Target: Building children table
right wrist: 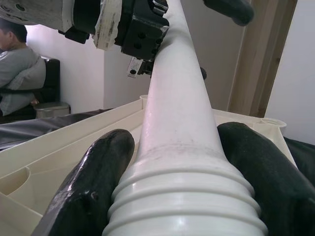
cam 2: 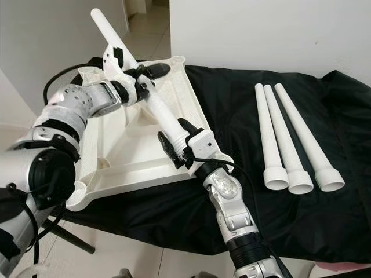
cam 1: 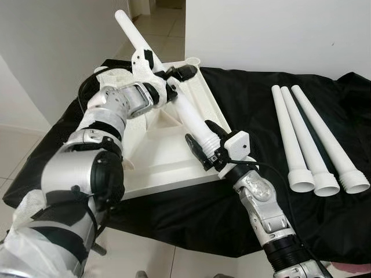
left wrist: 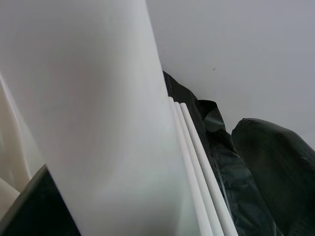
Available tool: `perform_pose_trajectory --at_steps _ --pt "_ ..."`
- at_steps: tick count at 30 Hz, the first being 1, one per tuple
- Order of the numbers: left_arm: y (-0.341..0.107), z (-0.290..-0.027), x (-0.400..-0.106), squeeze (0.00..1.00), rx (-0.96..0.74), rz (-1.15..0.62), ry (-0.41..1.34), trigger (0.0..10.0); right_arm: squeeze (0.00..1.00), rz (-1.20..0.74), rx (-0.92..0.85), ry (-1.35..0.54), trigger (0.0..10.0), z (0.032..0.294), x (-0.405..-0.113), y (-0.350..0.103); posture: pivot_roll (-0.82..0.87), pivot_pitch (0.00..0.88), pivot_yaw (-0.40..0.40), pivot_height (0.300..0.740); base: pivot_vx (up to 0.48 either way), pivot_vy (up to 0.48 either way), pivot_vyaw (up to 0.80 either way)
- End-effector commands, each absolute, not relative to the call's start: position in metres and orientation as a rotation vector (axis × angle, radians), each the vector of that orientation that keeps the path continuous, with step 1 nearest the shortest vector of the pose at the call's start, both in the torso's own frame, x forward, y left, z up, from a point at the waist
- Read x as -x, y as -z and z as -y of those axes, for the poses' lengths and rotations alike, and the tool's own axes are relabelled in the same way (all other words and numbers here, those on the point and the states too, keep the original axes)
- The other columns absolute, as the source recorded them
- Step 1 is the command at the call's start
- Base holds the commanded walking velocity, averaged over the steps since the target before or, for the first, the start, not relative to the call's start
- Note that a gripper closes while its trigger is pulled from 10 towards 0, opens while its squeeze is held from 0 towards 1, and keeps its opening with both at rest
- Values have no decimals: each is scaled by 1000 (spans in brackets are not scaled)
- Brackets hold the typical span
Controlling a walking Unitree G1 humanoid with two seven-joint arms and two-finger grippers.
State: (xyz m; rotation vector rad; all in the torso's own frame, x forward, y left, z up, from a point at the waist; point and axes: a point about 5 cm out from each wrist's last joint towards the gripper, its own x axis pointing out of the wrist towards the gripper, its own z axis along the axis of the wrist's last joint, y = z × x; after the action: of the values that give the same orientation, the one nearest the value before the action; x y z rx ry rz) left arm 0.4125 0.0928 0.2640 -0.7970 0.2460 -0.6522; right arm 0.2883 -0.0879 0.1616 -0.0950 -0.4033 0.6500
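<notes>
My right gripper [cam 2: 178,145] clamps the ribbed threaded end of a smooth white tapered plastic table leg [cam 2: 152,95].
My left gripper [cam 2: 142,78] grips it midway, slanted above the upturned white ribbed plastic tabletop [cam 2: 133,174]; three spare white legs [cam 2: 290,136] lie on black cloth [cam 2: 232,92].

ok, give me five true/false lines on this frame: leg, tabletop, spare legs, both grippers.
1. Both grippers hold the same white tapered plastic leg. True: left gripper mid-shaft, right gripper near the ribbed end.
2. Four spare white legs lie on the black cloth. False: three.
3. The white plastic tabletop lies underside up. True: ribs and corner sockets show.
4. The held leg already stands in a corner socket. False: it is held slanted above the tabletop.
5. The spare legs rest on the tabletop. False: they lie on the cloth to its right.
</notes>
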Motion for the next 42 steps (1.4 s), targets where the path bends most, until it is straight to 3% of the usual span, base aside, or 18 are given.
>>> perform_pose_trajectory --at_steps 1,3,4,6,7,9,10,12,13,23,24,28,29,33,34,36,37,42 --pt "-275 -96 -415 0 794 -213 645 10000 0 409 108 -689 10000 84 -285 -158 -131 0 72 740 0 0 0" --pt "-279 -102 -416 0 791 -197 624 10000 0 409 110 -691 10000 84 -285 -158 -129 0 72 740 0 0 0" --pt "-281 -107 -417 0 792 -187 603 8275 0 412 115 -698 10000 83 -285 -157 -129 0 72 740 0 0 0" --pt "-281 -107 -417 0 792 -187 603 8275 0 412 115 -698 10000 83 -285 -157 -129 0 72 740 0 0 0" --pt "-282 -110 -418 0 792 -182 591 3412 0 412 111 -703 10000 82 -285 -156 -128 0 70 740 0 0 0" --pt "-282 -110 -418 0 792 -182 591 3412 0 412 111 -703 10000 82 -285 -156 -128 0 70 740 0 0 0" --pt "-282 -111 -419 0 800 -182 584 549 0 413 108 -706 10000 81 -285 -156 -127 0 66 740 0 0 0" --pt "-282 -111 -419 0 800 -182 584 549 0 413 108 -706 10000 81 -285 -156 -127 0 66 740 0 0 0" --pt "-284 -113 -419 0 807 -167 587 0 0 412 109 -710 10000 81 -286 -156 -120 0 54 740 0 0 0" --pt "-290 -116 -419 0 820 -141 594 0 0 400 106 -715 10000 83 -288 -155 -113 0 39 740 0 0 0" --pt "-292 -118 -420 0 822 -127 592 0 1000 389 96 -716 10000 84 -290 -155 -113 0 39 740 0 0 0" --pt "-295 -117 -420 0 819 -115 604 0 1000 386 89 -704 10000 88 -291 -155 -122 0 36 740 0 0 0" --pt "-297 -116 -420 0 807 -104 623 10000 1000 384 82 -678 10000 93 -292 -156 -125 0 40 740 0 0 0" --pt "-305 -114 -419 0 753 -64 659 10000 1000 382 55 -634 10000 102 -293 -157 -124 0 44 740 0 0 0" --pt "-310 -114 -419 0 726 -36 671 10000 471 380 45 -619 10000 106 -292 -157 -123 0 42 740 0 0 0" --pt "-313 -115 -419 0 709 -17 678 10000 471 379 39 -612 10000 108 -292 -157 -124 0 43 740 0 0 0" --pt "-316 -117 -419 0 670 17 673 10000 0 376 34 -601 10000 109 -291 -157 -128 0 48 740 0 0 0" --pt "-321 -120 -420 0 574 82 645 10000 0 375 18 -580 10000 111 -291 -158 -125 0 53 740 0 0 0"
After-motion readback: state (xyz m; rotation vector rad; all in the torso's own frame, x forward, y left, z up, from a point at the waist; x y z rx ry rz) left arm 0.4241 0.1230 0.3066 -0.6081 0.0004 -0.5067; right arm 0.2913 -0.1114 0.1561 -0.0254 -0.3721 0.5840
